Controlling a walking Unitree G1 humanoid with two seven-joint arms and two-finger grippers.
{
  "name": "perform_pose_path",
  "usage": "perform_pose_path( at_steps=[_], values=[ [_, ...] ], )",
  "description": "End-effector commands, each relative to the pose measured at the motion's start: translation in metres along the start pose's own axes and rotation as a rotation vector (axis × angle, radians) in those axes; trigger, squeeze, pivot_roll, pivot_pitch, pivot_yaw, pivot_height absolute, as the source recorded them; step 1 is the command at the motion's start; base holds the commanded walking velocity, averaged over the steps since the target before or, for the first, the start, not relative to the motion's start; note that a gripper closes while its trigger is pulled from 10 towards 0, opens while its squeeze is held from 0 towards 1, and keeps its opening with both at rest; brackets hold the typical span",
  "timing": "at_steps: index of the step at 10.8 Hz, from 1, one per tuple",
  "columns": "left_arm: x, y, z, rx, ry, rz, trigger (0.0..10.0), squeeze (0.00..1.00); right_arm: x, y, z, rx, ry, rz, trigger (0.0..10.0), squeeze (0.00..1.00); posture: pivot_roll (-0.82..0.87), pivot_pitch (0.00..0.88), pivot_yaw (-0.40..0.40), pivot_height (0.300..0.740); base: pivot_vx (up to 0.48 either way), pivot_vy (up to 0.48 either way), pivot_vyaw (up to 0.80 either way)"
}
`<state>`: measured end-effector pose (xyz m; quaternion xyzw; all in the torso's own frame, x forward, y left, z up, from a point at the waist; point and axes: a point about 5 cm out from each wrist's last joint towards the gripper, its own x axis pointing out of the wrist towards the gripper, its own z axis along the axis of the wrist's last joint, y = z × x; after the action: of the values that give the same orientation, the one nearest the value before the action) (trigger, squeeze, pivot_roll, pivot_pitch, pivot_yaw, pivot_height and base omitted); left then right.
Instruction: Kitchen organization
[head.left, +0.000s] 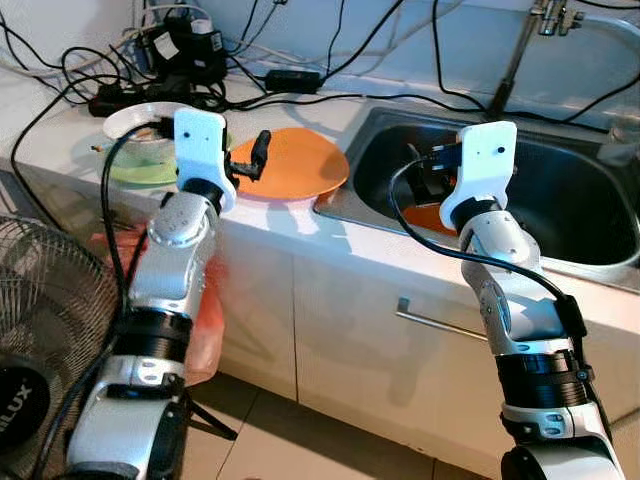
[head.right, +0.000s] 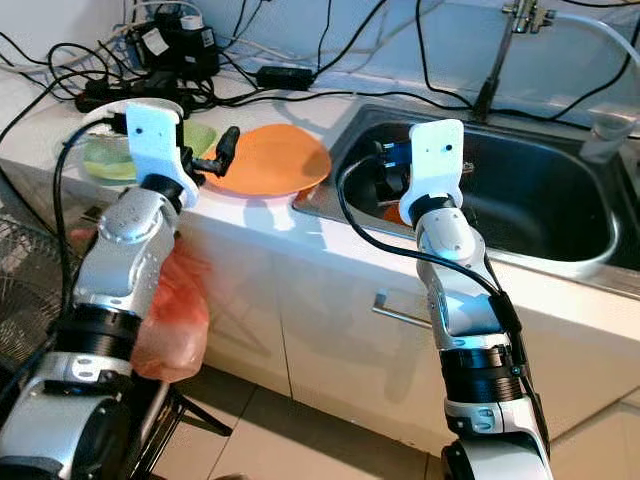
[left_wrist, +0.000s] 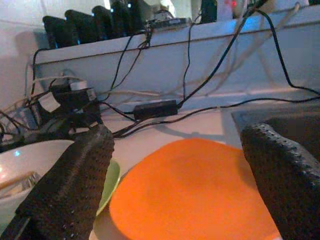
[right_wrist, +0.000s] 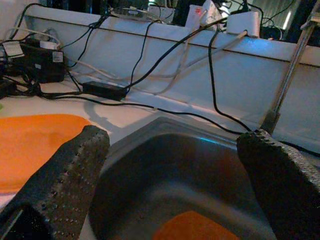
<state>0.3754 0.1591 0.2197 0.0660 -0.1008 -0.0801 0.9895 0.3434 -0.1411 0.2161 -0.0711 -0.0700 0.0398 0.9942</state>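
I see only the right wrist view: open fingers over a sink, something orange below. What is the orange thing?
Observer: An orange item lies in the sink, partly hidden behind the right gripper; I cannot tell what it is.
Operator: Where is the left arm?
Observer: The left gripper, open, hovers at the orange plate on the counter.
Operator: Anything beside that plate?
Observer: A green plate with a white bowl on it.
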Motion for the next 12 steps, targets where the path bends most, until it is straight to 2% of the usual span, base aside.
perform_pose_path(
  at_steps=[1, 3, 4, 5, 6, 7, 8, 9, 10, 11, 12],
  values=[
    [0.004, 0.002, 0.006, 0.024, -0.001, -0.012, 10.0, 0.0, 0.001, -0.001, 0.001, -0.01, 0.006, -0.003, 10.0, 0.0, -0.01, 0.0, 0.014, 0.74, 0.0, 0.0, 0.0],
    [0.005, 0.002, 0.006, 0.09, 0.014, -0.047, 10.0, 0.0, 0.0, -0.002, 0.0, -0.01, 0.01, -0.004, 10.0, 0.0, 0.0, 0.0, 0.012, 0.74, 0.0, 0.0, 0.0],
    [0.0, -0.001, -0.001, 0.206, 0.06, -0.16, 10.0, 0.0, -0.001, -0.002, -0.002, -0.013, 0.02, -0.004, 10.0, 0.0, 0.01, 0.0, 0.007, 0.74, 0.0, 0.0, 0.0],
    [-0.004, 0.0, 0.004, 0.323, 0.056, -0.237, 10.0, 0.0, -0.001, -0.003, -0.004, -0.011, 0.028, -0.004, 10.0, 0.0, 0.03, 0.0, -0.003, 0.74, 0.0, 0.0, 0.0],
    [-0.014, 0.013, 0.013, 0.482, 0.053, -0.343, 10.0, 0.0, 0.002, 0.002, -0.007, -0.002, 0.038, 0.011, 10.0, 0.0, 0.07, 0.0, -0.012, 0.74, 0.0, 0.0, 0.0],
    [-0.018, 0.024, 0.013, 0.494, 0.061, -0.332, 10.0, 0.0, 0.003, 0.005, -0.007, 0.002, 0.038, 0.021, 10.0, 0.0, 0.09, 0.0, -0.014, 0.74, 0.0, 0.0, 0.0],
    [-0.03, 0.036, 0.004, 0.542, 0.092, -0.352, 10.0, 0.0, 0.006, 0.009, -0.007, 0.008, 0.037, 0.03, 10.0, 0.0, 0.1, 0.0, -0.012, 0.74, 0.0, 0.0, 0.0],
    [-0.046, 0.041, -0.012, 0.576, 0.149, -0.414, 10.0, 0.0, 0.008, 0.01, -0.007, 0.013, 0.036, 0.032, 10.0, 0.0, 0.12, 0.0, -0.01, 0.74, 0.0, 0.0, 0.0],
    [-0.054, 0.042, -0.022, 0.6, 0.185, -0.453, 10.0, 0.0, 0.008, 0.009, -0.008, 0.016, 0.038, 0.031, 10.0, 0.0, 0.12, 0.0, -0.011, 0.74, 0.0, 0.0, 0.0],
    [-0.061, 0.043, -0.034, 0.673, 0.201, -0.496, 10.0, 0.0, 0.009, 0.01, -0.008, 0.018, 0.038, 0.031, 10.0, 0.0, 0.12, 0.0, -0.01, 0.74, 0.0, 0.0, 0.0],
    [-0.06, 0.046, -0.043, 0.696, 0.232, -0.488, 10.0, 0.0, 0.009, 0.01, -0.008, 0.018, 0.036, 0.03, 10.0, 0.0, 0.11, 0.0, -0.009, 0.74, 0.0, 0.0, 0.0]
  ],
)
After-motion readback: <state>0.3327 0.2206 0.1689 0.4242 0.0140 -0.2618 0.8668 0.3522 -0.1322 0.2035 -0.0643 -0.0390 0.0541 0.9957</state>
